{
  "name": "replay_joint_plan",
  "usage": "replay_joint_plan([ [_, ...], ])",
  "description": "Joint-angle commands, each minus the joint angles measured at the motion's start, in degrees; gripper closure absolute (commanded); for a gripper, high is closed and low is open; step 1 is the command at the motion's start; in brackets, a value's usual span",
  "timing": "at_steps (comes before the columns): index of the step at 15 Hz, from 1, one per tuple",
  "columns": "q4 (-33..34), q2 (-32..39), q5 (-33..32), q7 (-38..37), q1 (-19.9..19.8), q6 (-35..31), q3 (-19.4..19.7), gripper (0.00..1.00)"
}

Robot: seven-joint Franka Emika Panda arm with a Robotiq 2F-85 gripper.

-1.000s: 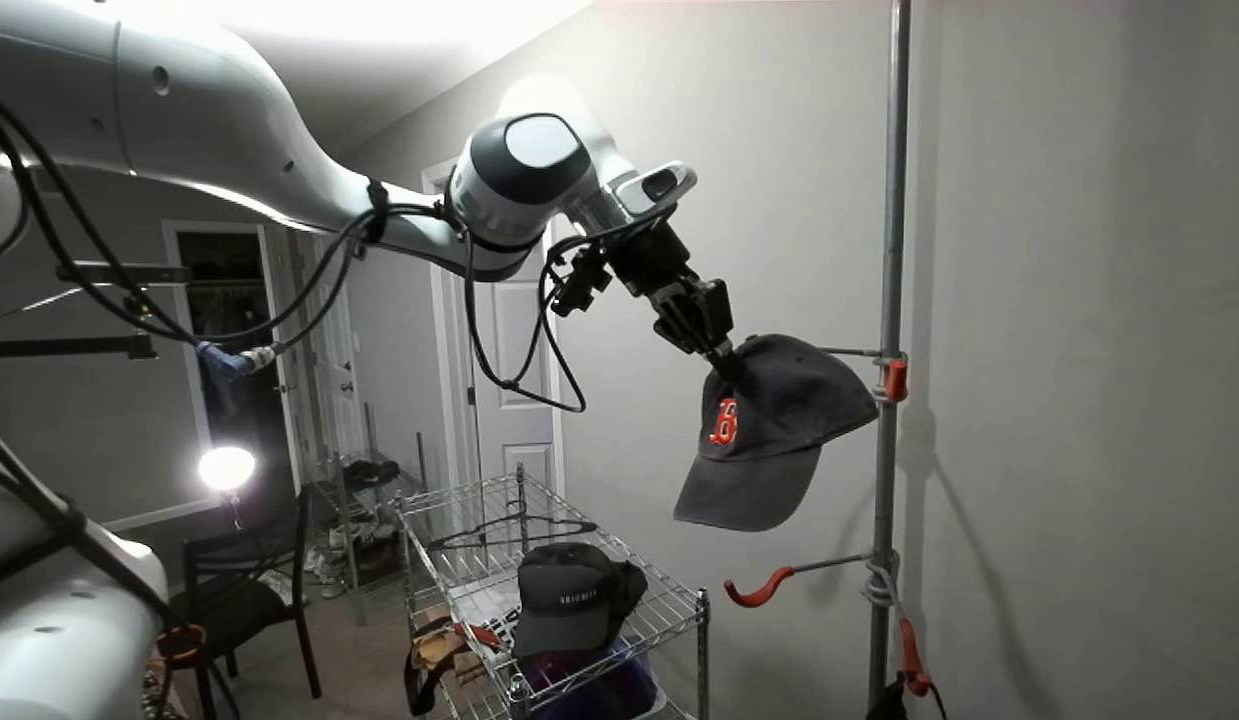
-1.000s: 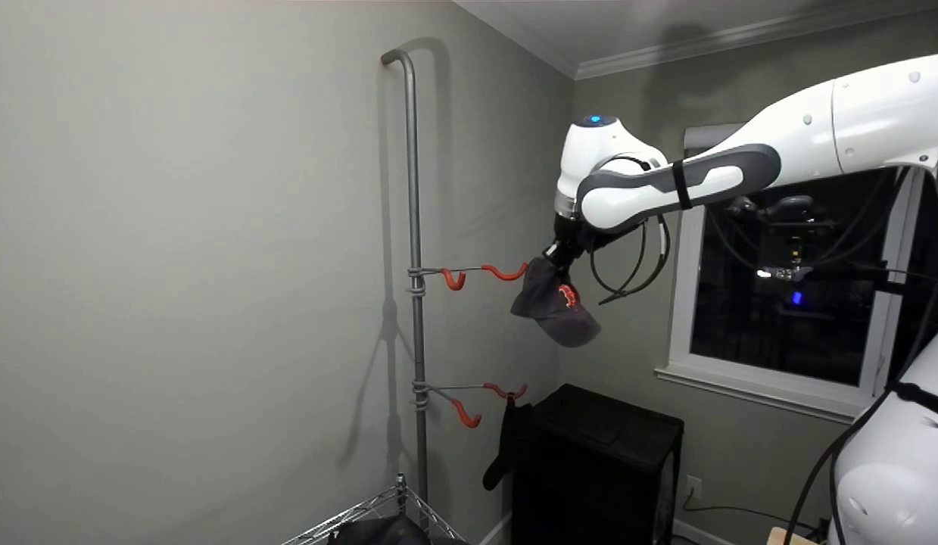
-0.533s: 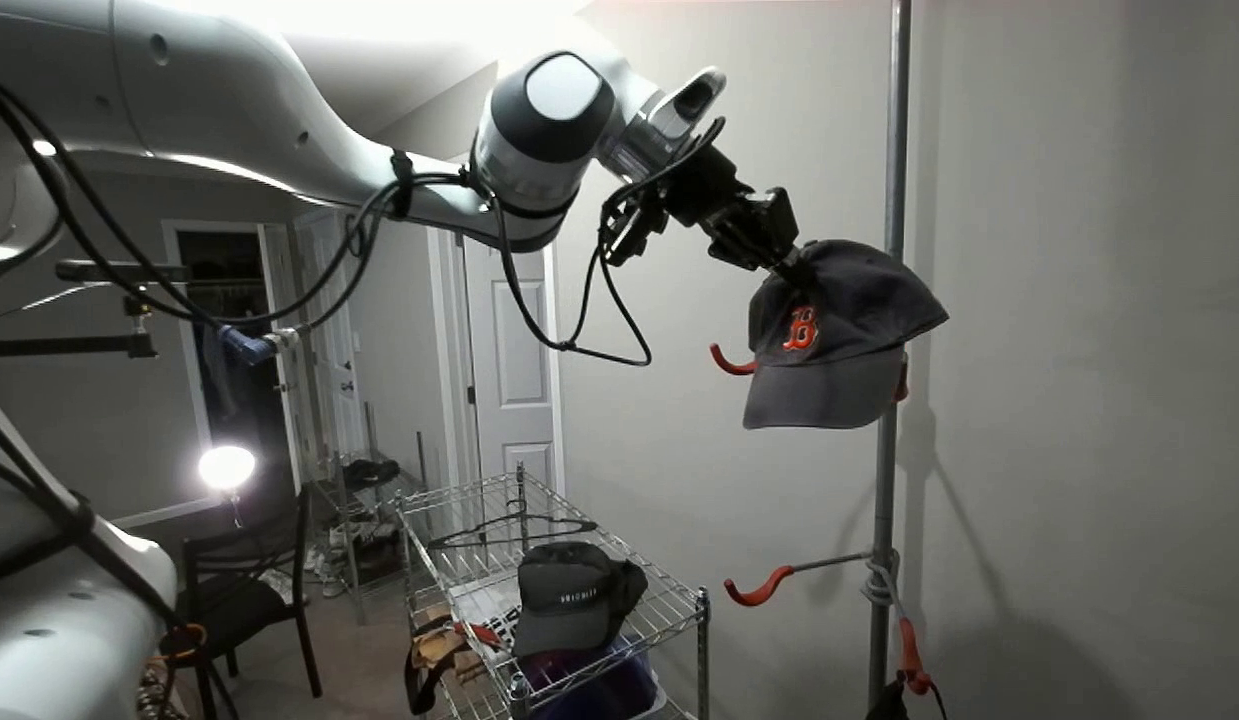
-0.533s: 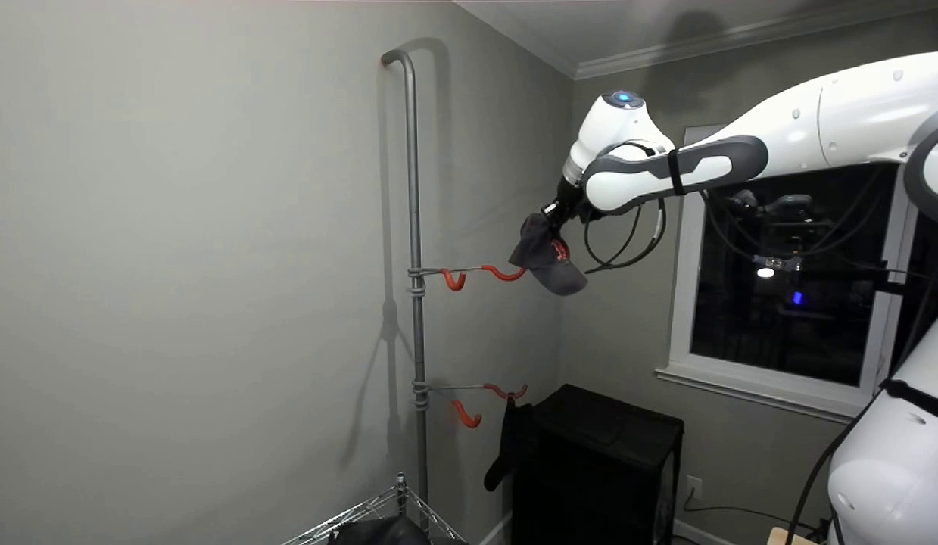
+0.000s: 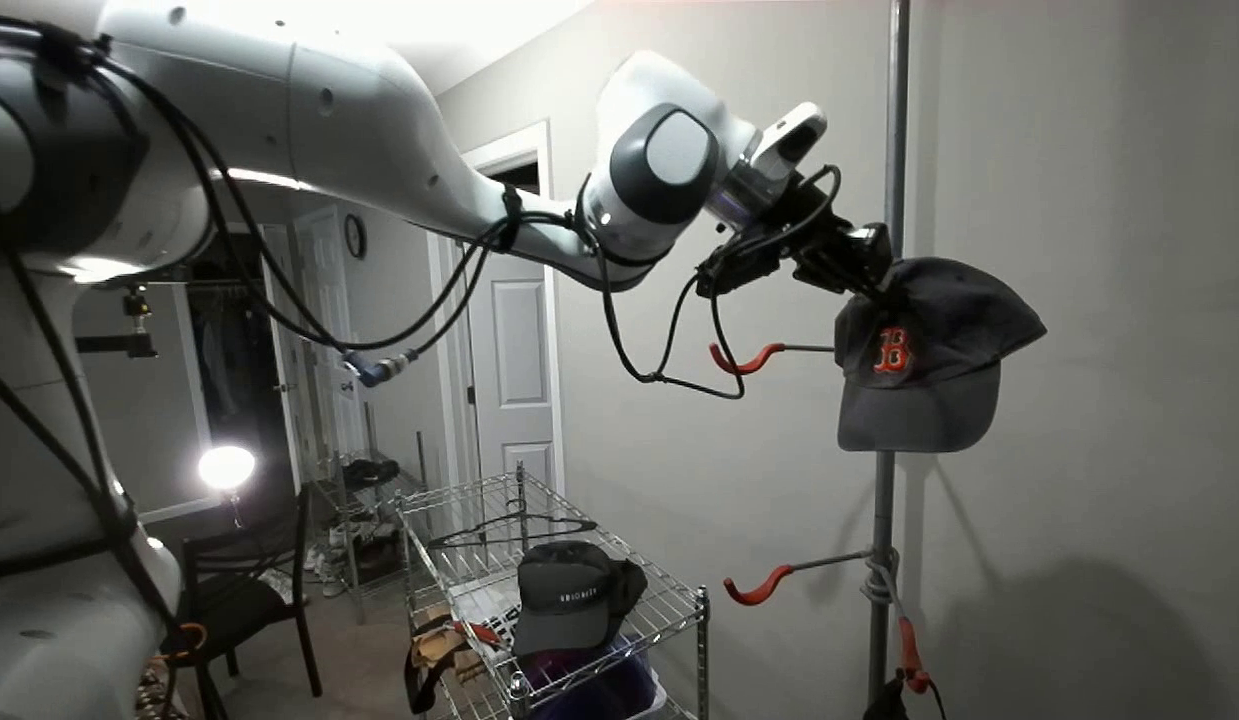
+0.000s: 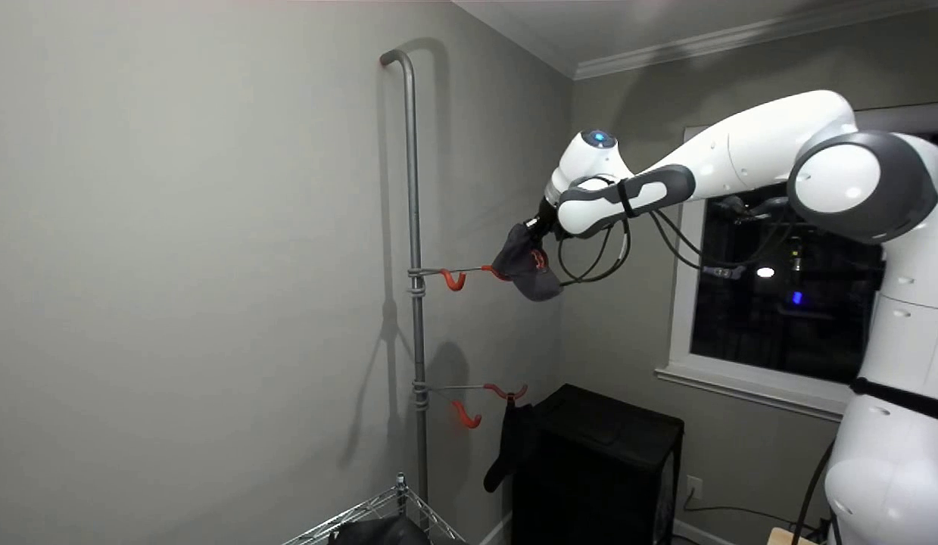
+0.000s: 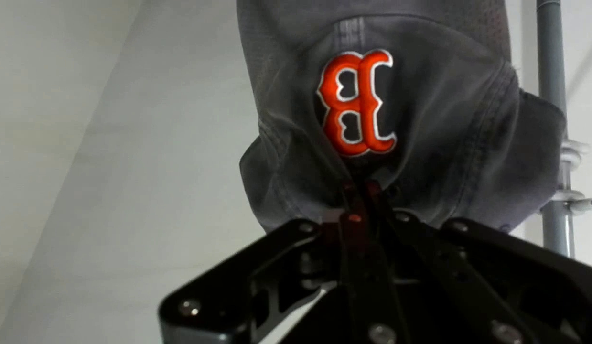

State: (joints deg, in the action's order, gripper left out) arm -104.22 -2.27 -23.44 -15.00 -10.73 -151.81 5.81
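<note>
A dark grey baseball cap [image 5: 944,310] with a red B hangs in the air, brim downward. My gripper [image 5: 884,292] is shut on a fold of its crown, just above the letter. In the wrist view the pinched cloth of the cap [image 7: 439,95] runs between the closed fingertips, with the brim toward the top edge. Behind the cap, part of the grey pole [image 5: 882,510] is covered in an exterior view. From another angle the cap [image 6: 523,261] overlaps the tip of an upper red hook [image 6: 490,270]; whether they touch I cannot tell.
Another upper red hook [image 6: 453,281] points out from the pole. Lower hooks [image 5: 759,588] sit beneath, one bearing a dark item [image 6: 508,446]. A wire shelf [image 5: 449,500] carries a dark cap [image 5: 569,600] and a hanger. A black cabinet [image 6: 597,431] stands near the window.
The cap, held throughout, has risen and then dipped slightly. It has shifted right across the pole in an exterior view, and left over the hook's tip from another angle.
</note>
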Motion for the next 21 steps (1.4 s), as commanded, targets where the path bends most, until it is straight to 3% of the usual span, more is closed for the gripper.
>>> replay_joint_plan([
  [1,3.6,5.7,11.2,11.6,1.4,0.6,0.8,0.96],
  [4,2.5,5.4,18.8,20.8,1.0,1.1,0.4,0.96],
  [9,0.5,2.6,22.3,27.1,0.9,1.5,1.3,0.96],
  [10,0.1,2.2,22.7,27.8,1.0,1.7,1.4,0.88],
  [11,-0.3,1.8,23.0,28.2,1.0,1.8,1.6,0.69],
  [21,-6.3,-3.2,23.1,29.7,1.6,1.4,2.6,0.07],
])
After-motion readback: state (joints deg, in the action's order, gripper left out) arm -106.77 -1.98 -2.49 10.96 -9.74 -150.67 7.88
